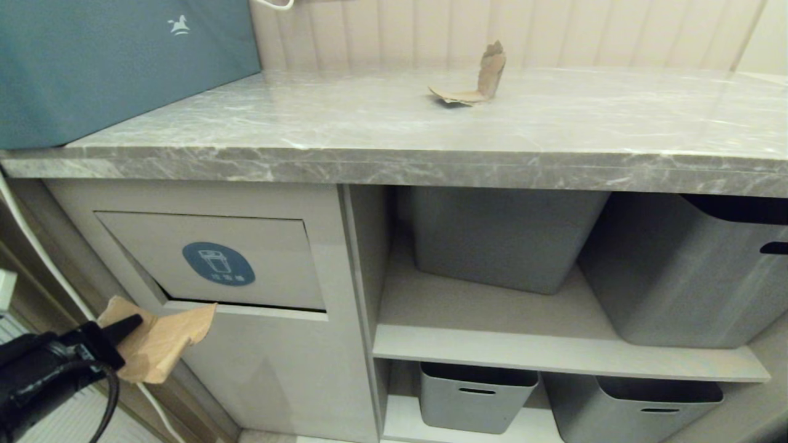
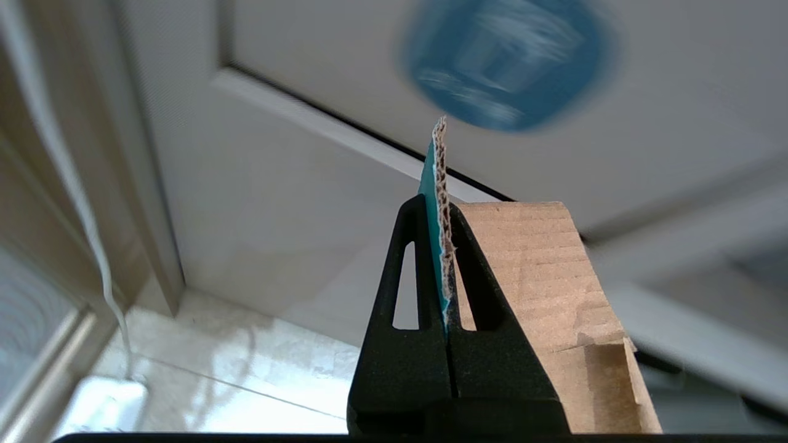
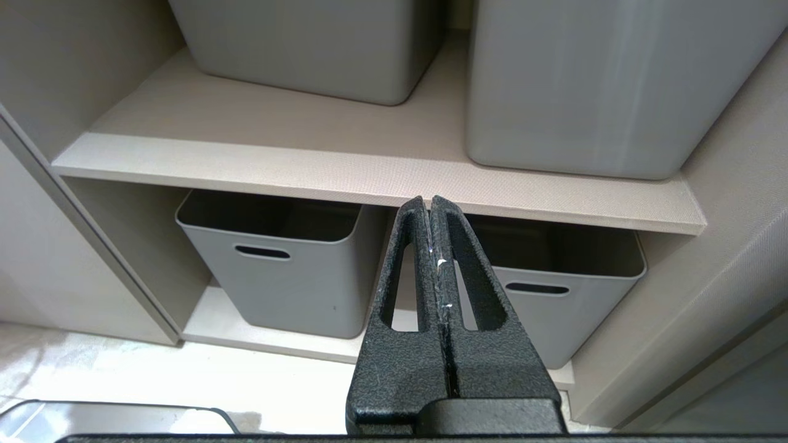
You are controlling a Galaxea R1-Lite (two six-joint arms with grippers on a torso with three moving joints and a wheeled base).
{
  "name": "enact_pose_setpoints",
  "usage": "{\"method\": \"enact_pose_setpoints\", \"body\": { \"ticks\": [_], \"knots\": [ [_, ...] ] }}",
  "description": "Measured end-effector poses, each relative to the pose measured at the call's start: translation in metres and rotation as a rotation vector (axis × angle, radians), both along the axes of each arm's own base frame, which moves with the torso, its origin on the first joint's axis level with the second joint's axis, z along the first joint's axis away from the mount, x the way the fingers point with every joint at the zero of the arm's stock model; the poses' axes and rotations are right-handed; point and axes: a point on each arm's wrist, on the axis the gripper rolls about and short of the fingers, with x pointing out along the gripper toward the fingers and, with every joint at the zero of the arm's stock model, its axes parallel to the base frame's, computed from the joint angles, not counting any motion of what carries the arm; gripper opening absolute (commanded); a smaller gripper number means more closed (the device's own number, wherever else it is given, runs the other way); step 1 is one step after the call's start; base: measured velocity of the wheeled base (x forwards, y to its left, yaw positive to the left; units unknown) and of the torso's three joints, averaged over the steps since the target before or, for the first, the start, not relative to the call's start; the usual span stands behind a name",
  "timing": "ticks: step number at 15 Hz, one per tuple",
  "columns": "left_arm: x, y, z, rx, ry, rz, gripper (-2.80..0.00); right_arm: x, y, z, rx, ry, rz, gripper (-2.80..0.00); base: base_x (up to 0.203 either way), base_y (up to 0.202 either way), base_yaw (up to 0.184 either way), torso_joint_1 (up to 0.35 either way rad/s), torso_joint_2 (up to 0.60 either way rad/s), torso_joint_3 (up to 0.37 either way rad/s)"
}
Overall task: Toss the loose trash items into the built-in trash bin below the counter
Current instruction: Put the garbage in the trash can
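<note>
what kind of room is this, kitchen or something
Probably a home kitchen or utility nook: a grey marble-look counter, a built-in trash bin flap with a bin sticker below it, and grey storage tubs on open shelves.

Round blue sticker (image 1: 218, 263) on the built-in trash bin flap (image 1: 246, 246), left under the counter: white bin icon, small white characters beneath, too small to read. Teal box (image 1: 117, 61) far left on the counter: small white rocking-horse logo (image 1: 179, 25). No other text.
</note>
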Motion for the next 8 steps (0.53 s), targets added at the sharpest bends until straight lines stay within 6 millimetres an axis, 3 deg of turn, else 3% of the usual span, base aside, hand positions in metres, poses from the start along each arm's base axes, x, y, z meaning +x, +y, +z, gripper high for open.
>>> {"method": "enact_pose_setpoints", "body": {
  "ticks": [5,8],
  "knots": [
    [0.053,0.031,-0.034,-0.087,-0.019,0.054,-2.8,0.0,0.0,0.0,0.0,0.0,0.0,-2.8,0.0,0.0,0.0,0.0,0.0,0.0],
    [0.092,0.042,-0.036,-0.08,-0.128,0.016,-2.8,0.0,0.0,0.0,0.0,0.0,0.0,-2.8,0.0,0.0,0.0,0.0,0.0,0.0]
  ]
}}
